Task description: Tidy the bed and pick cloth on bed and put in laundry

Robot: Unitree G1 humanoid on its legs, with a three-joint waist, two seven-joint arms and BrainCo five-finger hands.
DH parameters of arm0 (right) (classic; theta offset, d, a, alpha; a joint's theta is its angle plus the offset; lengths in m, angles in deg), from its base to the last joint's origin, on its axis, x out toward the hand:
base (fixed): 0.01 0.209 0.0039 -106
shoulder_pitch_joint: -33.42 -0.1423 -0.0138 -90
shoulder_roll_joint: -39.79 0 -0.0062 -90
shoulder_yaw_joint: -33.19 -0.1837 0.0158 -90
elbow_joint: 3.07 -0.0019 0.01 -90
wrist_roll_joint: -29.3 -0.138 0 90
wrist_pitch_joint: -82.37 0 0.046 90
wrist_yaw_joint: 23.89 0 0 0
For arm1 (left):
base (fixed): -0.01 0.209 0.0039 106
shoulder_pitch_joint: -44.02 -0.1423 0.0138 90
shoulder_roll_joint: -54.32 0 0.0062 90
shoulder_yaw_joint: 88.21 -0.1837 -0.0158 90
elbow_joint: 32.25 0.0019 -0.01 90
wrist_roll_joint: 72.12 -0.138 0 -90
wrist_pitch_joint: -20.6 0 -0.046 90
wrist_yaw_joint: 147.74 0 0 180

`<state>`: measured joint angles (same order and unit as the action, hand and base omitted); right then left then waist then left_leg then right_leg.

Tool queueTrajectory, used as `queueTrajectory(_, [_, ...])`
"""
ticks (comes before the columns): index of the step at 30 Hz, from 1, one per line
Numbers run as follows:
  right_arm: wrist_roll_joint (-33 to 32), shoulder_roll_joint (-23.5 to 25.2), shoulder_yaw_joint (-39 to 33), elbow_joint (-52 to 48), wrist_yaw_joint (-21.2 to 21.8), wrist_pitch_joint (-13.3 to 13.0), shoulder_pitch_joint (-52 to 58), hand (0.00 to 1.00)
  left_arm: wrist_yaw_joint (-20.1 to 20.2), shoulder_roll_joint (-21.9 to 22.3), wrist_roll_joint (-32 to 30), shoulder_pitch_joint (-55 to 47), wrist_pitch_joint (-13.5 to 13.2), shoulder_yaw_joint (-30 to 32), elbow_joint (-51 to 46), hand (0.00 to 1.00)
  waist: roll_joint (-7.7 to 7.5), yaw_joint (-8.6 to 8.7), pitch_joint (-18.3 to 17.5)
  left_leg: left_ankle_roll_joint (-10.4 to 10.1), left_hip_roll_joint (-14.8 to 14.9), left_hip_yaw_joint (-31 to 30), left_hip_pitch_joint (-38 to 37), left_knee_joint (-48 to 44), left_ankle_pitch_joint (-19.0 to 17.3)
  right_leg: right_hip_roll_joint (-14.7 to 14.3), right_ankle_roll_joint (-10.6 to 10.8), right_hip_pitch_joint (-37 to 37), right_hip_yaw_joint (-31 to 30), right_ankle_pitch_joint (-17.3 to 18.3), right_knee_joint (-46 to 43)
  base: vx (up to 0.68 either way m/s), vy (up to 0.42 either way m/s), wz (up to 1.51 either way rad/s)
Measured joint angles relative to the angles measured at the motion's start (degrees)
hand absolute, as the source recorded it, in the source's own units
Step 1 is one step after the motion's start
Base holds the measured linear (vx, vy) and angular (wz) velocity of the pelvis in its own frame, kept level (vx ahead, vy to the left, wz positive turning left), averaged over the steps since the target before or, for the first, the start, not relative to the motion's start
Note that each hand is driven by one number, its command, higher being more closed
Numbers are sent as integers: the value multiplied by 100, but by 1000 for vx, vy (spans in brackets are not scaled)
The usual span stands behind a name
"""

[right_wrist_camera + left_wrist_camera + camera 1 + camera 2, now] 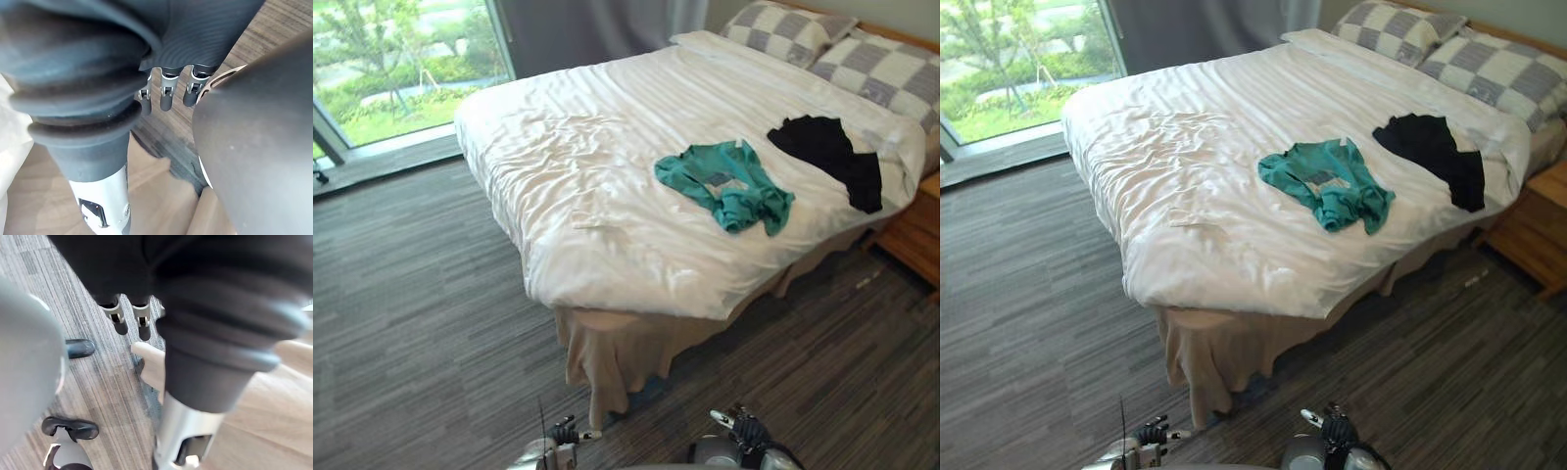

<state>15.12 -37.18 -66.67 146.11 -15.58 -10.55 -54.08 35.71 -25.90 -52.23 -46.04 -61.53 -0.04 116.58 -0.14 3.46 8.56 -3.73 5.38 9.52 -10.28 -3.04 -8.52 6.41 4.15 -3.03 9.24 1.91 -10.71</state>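
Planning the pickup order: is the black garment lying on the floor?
No, the black garment lies on the bed near the checked pillows.

A bedroom: a bed [607, 196] with checked pillows [886, 70], a wooden nightstand [915, 233] beside it, a curtain [597, 29] by the big window [401, 69].

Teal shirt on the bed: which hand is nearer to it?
Right, probably. The teal shirt lies ahead and to the robot's right on the bed; the right hand hangs on that side, the left hand on the far side, both low over the floor.
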Motion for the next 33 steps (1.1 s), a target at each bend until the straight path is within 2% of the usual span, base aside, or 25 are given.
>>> queueTrajectory(1, [-4,-66,-57,9,2,20,-66,0,3,213,-4,-55,30,215,24,0,167,-56,22,-57,100,23,-7,10,-35,-88,-37,16,-2,32,-11,164,-78,4])
queueTrajectory(3, [17,-117,-65,8,13,91,-103,0,-13,361,-16,-51,22,533,21,0,254,-73,67,-95,149,37,-107,14,-13,-123,-66,113,58,51,8,137,-73,10])
queueTrajectory(6, [2,-93,5,14,56,160,-78,0,-80,456,106,-121,-143,724,6,0,193,-103,18,-181,165,60,-218,8,42,-132,-80,508,223,59,324,22,-47,27])
queueTrajectory(8, [-123,-88,34,76,54,221,-98,0,-370,457,454,-135,-275,840,16,0,131,-124,-20,-180,165,9,-123,37,44,-145,-53,590,346,-32,607,-28,-22,24])
queueTrajectory(9, [-138,-89,33,78,55,243,-112,0,-533,455,631,-155,-349,910,19,0,119,-130,-28,-179,169,-3,-67,52,46,-157,-67,591,388,-98,712,-55,-5,18])
queueTrajectory(11, [-152,-107,22,92,60,389,-150,0,-1140,427,1119,-269,-676,1261,17,0,92,-148,-46,-170,156,-7,2,113,87,-179,-52,715,482,-333,1108,-66,1,15])
queueTrajectory(13, [-152,-123,21,99,74,468,-139,0,-1468,374,1251,-332,-879,1535,-1,0,90,-158,-50,-168,151,-19,-3,114,96,-186,-65,794,528,-396,1232,-45,-7,10])
queueTrajectory(15, [-169,-146,26,92,156,620,-74,0,-1986,25,1391,-364,-1146,2103,-408,0,90,-234,-128,-226,155,-90,64,178,227,-185,-83,825,706,-444,1327,-61,-40,29])
queueTrajectory(16, [-182,-158,27,90,196,670,-69,0,-2056,-107,1423,-356,-1219,2233,-633,0,89,-259,-128,-240,159,-93,57,242,290,-186,-87,833,757,-447,1334,-88,-66,49])
queueTrajectory(19, [-375,-259,30,-9,327,853,-64,0,-2104,-985,1406,-252,-1591,2819,-1727,0,156,-313,-235,-255,240,-71,76,500,498,-248,-139,895,1010,-485,1471,-80,-64,36])
queueTrajectory(20, [-388,-278,30,-35,330,854,-58,0,-2096,-1099,1375,-226,-1615,2909,-1872,0,175,-314,-268,-258,252,-47,85,522,511,-258,-158,898,1030,-506,1509,-62,-58,20])
queueTrajectory(22, [-599,-416,41,-213,371,944,8,0,-2078,-1394,833,53,-1795,3009,-2326,0,301,-342,-378,-289,351,320,165,505,535,-247,-141,971,1135,-572,1639,-55,-27,28])
queueTrajectory(23, [-613,-444,60,-234,408,964,19,0,-2068,-1433,699,112,-1834,2998,-2449,0,325,-357,-399,-302,371,410,166,508,547,-239,-139,973,1147,-572,1647,-50,11,22])
queueTrajectory(26, [-725,-469,217,-406,438,1119,20,0,-1956,-1648,-568,396,-1888,2565,-3191,0,325,-431,-443,-312,379,554,162,523,559,-221,-123,963,1137,-584,1661,-20,26,1])
queueTrajectory(29, [-798,-407,412,-473,433,1285,22,0,-1783,-2074,-2227,824,-1813,1501,-3806,0,248,-417,-531,-322,364,686,153,625,601,-221,-113,858,1069,-609,1660,26,23,-16])
queueTrajectory(31, [-832,-397,412,-499,407,1343,31,0,-1612,-2109,-2785,1153,-1810,1018,-3851,0,254,-394,-544,-289,345,776,134,657,630,-218,-106,810,998,-625,1659,75,33,-25])
queueTrajectory(33, [-838,-369,408,-555,351,1344,20,0,-1592,-2109,-3223,1270,-1854,780,-3813,0,255,-227,-549,-297,339,876,129,668,637,-223,-113,750,915,-638,1643,84,21,-26])
